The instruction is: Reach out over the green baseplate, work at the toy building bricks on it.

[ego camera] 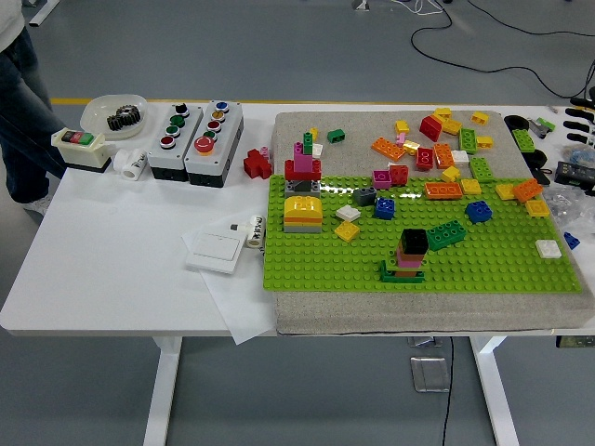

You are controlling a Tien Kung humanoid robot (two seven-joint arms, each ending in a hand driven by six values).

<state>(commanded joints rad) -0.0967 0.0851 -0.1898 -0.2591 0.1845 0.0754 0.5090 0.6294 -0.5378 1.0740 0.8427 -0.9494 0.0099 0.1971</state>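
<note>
Waiting untouched, the toy bricks [409,255] sat on the green baseplate [502,269], its long side running left to right; only the right robot hand was in view (left finger positions unknowable), so the right arm looked nearer.

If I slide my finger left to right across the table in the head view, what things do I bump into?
Green-and-red switch box → bowl with gear → two grey button boxes → red brick → yellow-orange stack → black-topped tower → white brick.
</note>
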